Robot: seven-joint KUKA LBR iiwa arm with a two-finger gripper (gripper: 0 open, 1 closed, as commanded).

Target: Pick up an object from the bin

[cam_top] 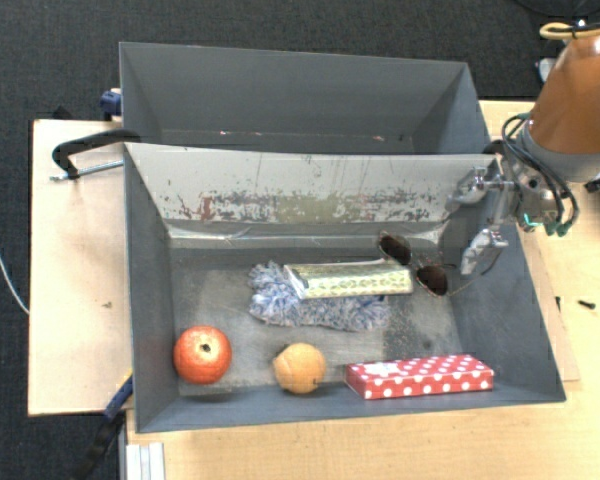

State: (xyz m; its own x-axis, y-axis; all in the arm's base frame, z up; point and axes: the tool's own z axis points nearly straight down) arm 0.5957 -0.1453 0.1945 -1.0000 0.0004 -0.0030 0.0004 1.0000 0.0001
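My gripper hangs at the bin's right side, above the sloping right wall, with its two silvery fingertips apart and nothing between them. Just left of the lower fingertip lie dark brown sunglasses, close to it but apart from it. Further left, a long pale box with a patterned face rests on a blue-grey knitted cloth in the middle of the bin.
A red apple sits at the front left and an orange beside it. A red box with white dots lies along the front right. The arm and its orange cover come in from the right.
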